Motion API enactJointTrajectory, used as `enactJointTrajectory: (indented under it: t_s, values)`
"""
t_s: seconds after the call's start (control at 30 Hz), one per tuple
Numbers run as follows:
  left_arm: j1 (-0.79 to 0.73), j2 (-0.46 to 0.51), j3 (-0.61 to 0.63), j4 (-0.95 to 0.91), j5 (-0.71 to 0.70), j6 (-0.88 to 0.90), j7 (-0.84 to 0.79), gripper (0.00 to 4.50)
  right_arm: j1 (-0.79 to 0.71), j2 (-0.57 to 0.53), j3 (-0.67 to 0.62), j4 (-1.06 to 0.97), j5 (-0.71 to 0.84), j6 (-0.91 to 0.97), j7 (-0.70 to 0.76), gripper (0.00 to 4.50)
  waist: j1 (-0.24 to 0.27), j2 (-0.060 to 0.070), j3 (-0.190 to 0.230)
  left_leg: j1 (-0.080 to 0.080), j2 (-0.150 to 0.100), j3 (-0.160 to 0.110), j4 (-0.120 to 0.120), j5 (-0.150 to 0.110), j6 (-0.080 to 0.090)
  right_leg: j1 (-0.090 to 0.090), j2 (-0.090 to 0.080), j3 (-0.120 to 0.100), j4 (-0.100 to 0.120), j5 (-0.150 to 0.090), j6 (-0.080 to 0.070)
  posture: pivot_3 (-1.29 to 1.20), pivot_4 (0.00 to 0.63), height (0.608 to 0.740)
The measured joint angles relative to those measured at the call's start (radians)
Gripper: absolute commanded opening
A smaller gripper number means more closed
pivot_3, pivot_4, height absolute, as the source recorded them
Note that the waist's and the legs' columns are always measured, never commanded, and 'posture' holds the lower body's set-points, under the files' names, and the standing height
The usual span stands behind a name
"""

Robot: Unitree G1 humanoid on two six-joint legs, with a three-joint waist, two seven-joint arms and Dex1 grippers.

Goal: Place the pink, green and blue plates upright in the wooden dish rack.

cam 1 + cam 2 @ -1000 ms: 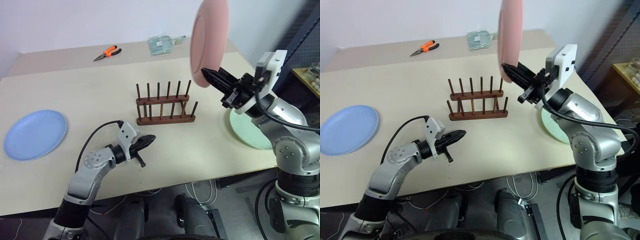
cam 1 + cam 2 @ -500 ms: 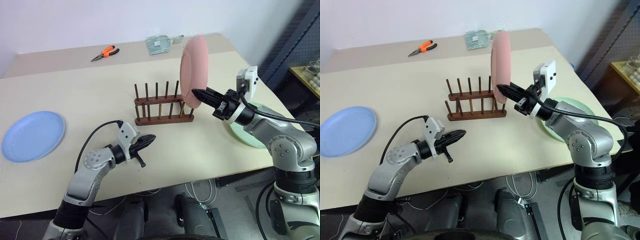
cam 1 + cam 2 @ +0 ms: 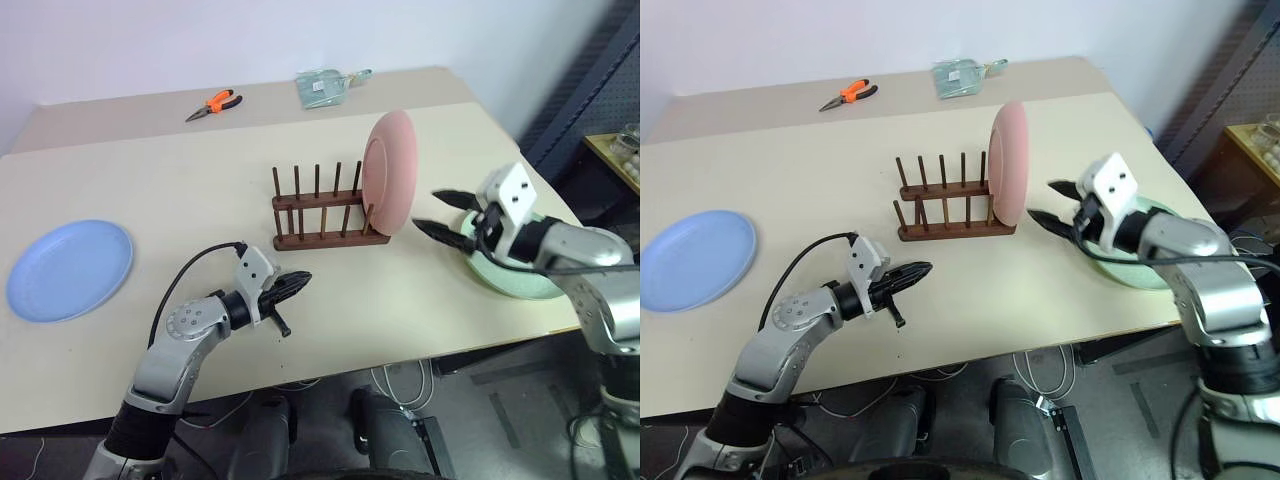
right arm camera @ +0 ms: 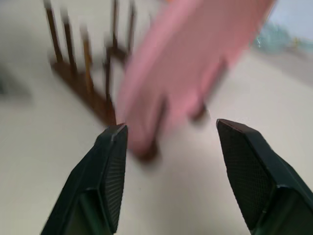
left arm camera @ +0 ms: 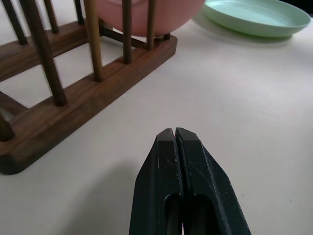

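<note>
Lowered from above, the pink plate (image 3: 389, 172) now stands in the wooden dish rack (image 3: 329, 212), pegs propping it upright; right end effector (image 3: 441, 212) spread wide, empty; left end effector (image 3: 295, 283) closed, empty.

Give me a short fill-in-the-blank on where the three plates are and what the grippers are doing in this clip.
1. The pink plate stands upright in the wooden dish rack at its ____ end.
2. The blue plate lies ____ on the table.
3. The right gripper is ____.
4. The left gripper is ____.

Missing words: right; flat; open; shut
</note>
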Motion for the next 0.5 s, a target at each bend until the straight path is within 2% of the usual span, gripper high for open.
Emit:
enactJointTrajectory:
  t_s: [0.17,0.27,0.4,0.5]
  values:
    - [-0.014,-0.002,-0.016,0.01,0.0,-0.001,-0.019,0.0,0.13,-0.028,0.0,0.006,-0.116,0.028,-0.054,3.01,-0.001,0.0,0.0,0.001,0.001,0.001,0.0,0.0,0.0,0.0,0.001,0.0,0.001,0.0,0.0,0.0,0.15,0.739]
    - [-0.036,-0.004,-0.028,0.029,0.001,-0.003,-0.028,0.0,0.144,-0.017,0.035,0.033,-0.19,0.065,-0.115,2.13,-0.003,0.0,0.0,0.001,0.001,0.001,0.0,0.0,0.0,0.0,0.001,0.001,0.001,0.0,0.0,0.0,0.15,0.739]
    - [-0.058,-0.012,-0.041,0.044,0.003,-0.006,-0.039,0.0,0.125,0.032,0.089,0.093,-0.281,0.091,-0.197,0.1,-0.002,0.0,0.0,0.001,0.001,0.001,0.0,0.0,0.0,0.0,0.001,0.001,0.001,0.0,0.0,0.0,0.15,0.739]
    - [-0.058,-0.011,-0.042,0.048,0.003,-0.006,-0.043,0.0,0.104,0.036,0.083,0.1,-0.316,0.093,-0.221,0.04,-0.002,0.0,0.0,0.001,0.001,0.001,0.001,0.0,0.0,0.0,0.001,0.001,0.001,0.0,0.0,0.0,0.15,0.739]
